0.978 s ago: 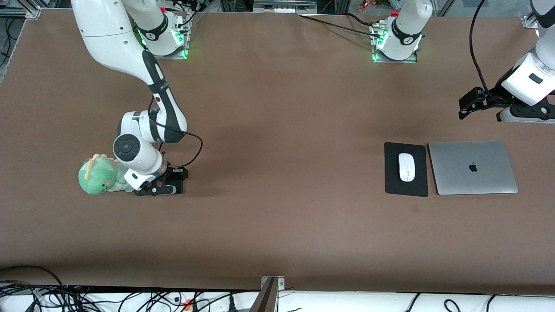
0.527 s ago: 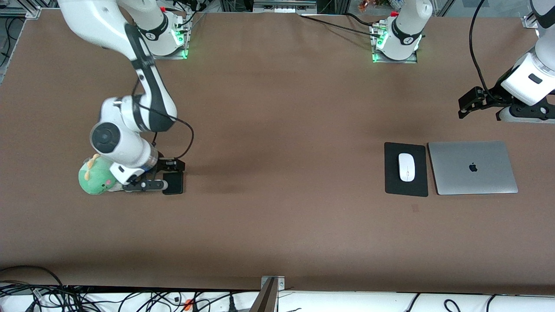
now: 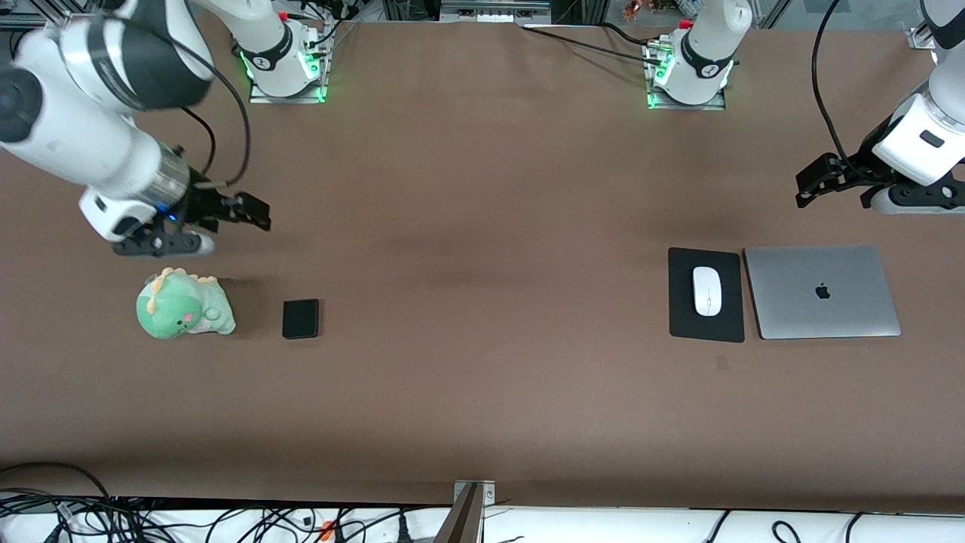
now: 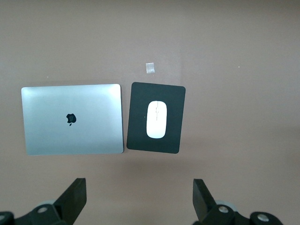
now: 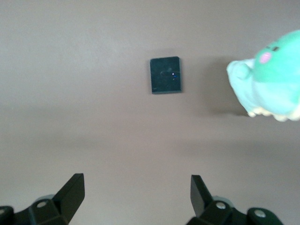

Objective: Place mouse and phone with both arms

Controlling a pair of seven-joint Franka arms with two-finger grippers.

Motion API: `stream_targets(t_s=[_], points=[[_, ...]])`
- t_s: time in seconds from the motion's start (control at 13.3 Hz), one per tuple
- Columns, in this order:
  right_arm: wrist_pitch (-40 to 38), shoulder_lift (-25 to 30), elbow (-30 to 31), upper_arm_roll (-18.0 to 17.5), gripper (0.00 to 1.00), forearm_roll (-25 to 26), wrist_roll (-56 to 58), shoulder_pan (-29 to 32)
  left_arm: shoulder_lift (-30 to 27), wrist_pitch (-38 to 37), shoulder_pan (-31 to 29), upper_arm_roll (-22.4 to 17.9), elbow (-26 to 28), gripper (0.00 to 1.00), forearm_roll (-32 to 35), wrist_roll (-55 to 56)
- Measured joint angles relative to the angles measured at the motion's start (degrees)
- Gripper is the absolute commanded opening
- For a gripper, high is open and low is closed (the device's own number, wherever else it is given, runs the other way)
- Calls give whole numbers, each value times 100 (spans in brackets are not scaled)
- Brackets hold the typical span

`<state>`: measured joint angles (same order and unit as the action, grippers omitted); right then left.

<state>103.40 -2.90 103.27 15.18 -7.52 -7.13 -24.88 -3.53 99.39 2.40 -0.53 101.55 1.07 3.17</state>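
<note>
Lifted clear, right pincer leaves flat phone.

The left gripper hangs over bare brown table with its fingers spread wide and empty. Below it, the white mouse rests on a black mouse pad, just beside a closed silver laptop.

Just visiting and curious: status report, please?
Both end effectors open: right over table, left waiting. Phone beside plush dinosaur. Mouse on pad. Nothing obstructing.
</note>
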Motion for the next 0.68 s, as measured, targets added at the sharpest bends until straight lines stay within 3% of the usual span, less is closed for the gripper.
stream_targets(t_s=[0.3,0.68], points=[[-501,442,7,175,100,160,0,6,0,-1,0,3,0,100,0,0],[-717,491,-127,211,100,326,1,6,0,-1,0,6,-2,100,0,0]])
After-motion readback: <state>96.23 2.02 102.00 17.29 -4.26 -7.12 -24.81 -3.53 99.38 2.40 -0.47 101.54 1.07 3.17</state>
